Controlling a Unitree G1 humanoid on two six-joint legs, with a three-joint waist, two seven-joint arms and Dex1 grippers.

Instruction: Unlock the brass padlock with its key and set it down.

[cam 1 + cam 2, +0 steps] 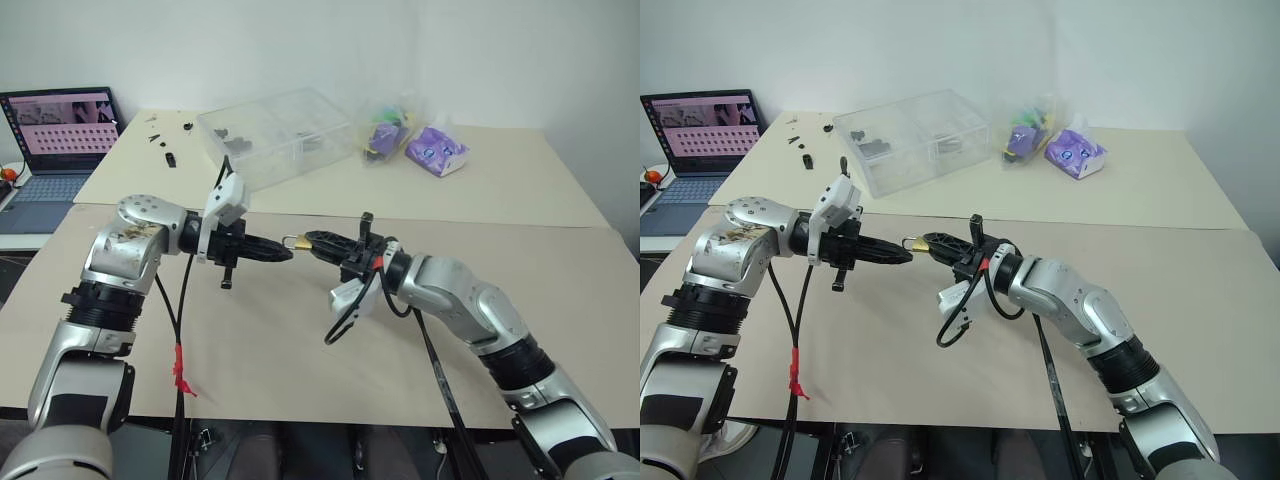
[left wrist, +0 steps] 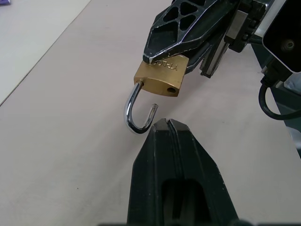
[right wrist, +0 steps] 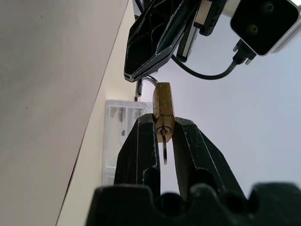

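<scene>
The brass padlock [image 2: 159, 79] hangs in the air above the table, and my right gripper [image 3: 163, 126] is shut on its gold body. Its silver shackle [image 2: 133, 112] stands open, one end free. The key [image 3: 165, 151] sticks out of the keyhole in the underside of the padlock, between my right fingers. My left gripper [image 2: 162, 124] is shut with nothing between its fingers. Its tip lies right beside the shackle's free end, and I cannot tell whether they touch. In the head views the two grippers meet tip to tip over the middle of the table, with the padlock [image 1: 296, 242] between them.
A clear plastic box [image 1: 275, 135] with small parts stands at the back of the beige table [image 1: 300, 360]. Beside it to the right lie a plastic bag and a purple tissue pack. An open laptop [image 1: 60, 140] sits at the far left. Small black parts [image 1: 165, 150] lie near it.
</scene>
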